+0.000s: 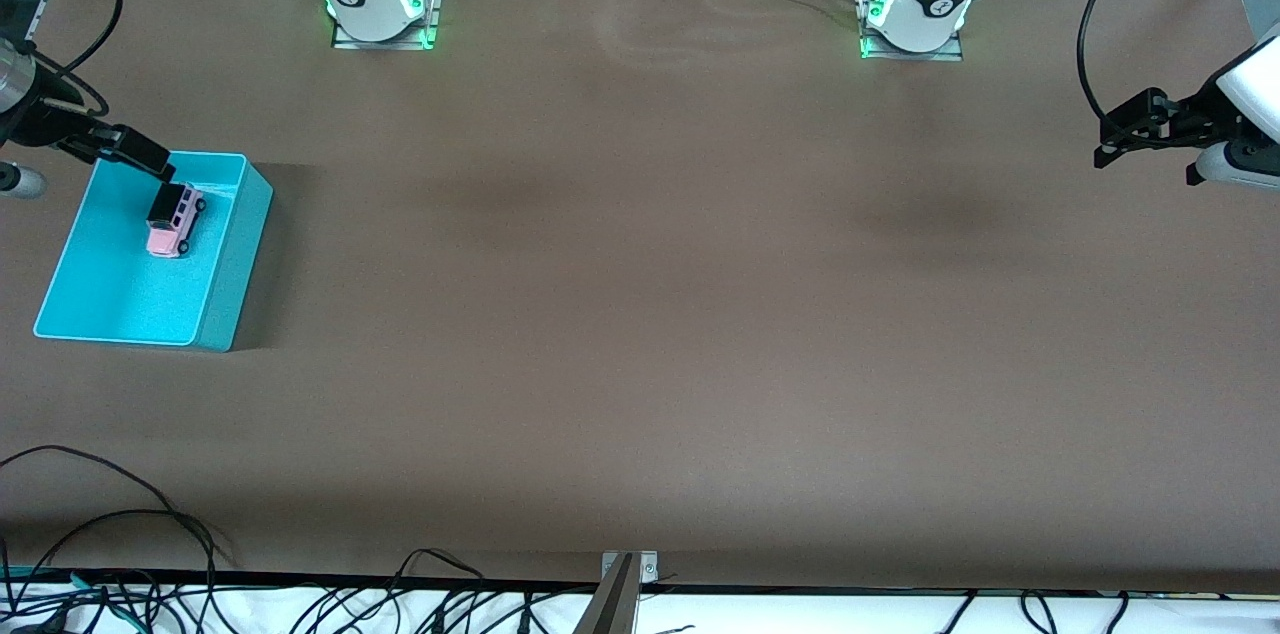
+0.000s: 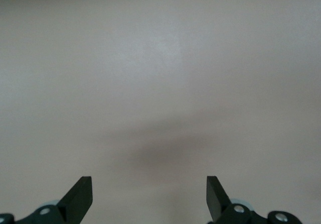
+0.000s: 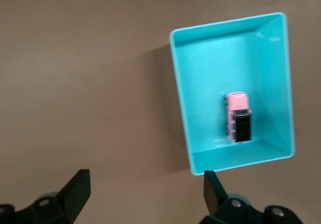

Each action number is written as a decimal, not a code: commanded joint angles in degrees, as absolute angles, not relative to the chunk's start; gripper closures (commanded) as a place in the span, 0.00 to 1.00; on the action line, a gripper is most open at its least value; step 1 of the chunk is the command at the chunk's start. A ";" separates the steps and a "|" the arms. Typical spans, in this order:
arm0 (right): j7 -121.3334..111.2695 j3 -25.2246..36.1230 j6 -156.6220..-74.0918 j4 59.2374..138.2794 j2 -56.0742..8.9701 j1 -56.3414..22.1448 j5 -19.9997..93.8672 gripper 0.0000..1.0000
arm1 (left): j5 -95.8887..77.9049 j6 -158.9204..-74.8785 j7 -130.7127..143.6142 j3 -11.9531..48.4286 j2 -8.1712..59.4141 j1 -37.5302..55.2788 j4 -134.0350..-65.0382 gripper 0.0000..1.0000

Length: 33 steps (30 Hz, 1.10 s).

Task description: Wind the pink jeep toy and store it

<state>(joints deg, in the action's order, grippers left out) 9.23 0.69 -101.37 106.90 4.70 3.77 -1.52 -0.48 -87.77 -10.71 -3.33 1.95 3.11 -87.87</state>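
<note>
Seeing one pink jeep toy (image 1: pixel 174 220) in one turquoise bin (image 1: pixel 232 264), at five o'clock below my wide right gripper (image 1: pixel 135 150); left gripper (image 1: pixel 1135 129) wide, waiting.

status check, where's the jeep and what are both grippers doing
Small pink jeep toy with black roof sits in turquoise plastic bin. Right gripper open, empty, over bin edge. Left gripper open, waiting over bare table. Nothing obstructing.

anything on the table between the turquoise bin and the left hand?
Nothing: bare brown tabletop from the turquoise bin, which holds the pink jeep toy, to the open left hand at the left arm's end, as the front view shows.
</note>
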 commanded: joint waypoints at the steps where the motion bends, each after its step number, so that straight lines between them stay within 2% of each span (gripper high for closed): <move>1: 9.84 0.62 -97.38 102.39 3.87 3.25 4.47 0.00 | -1.14 -86.75 -10.72 -3.34 2.64 2.81 -86.04 0.00; 6: 9.75 -0.44 -96.33 101.16 3.87 3.25 7.56 0.00 | -1.14 -86.75 -10.72 -3.34 2.72 2.81 -86.04 0.00; 16: 3.18 -4.66 -97.03 100.81 3.78 3.34 6.59 0.00 | -1.14 -86.75 -10.81 -3.34 2.72 2.81 -86.04 0.00; 33: -4.75 -4.75 -98.00 100.81 3.78 3.60 2.99 0.00 | -1.14 -86.75 -10.81 -3.43 2.72 2.81 -86.04 0.00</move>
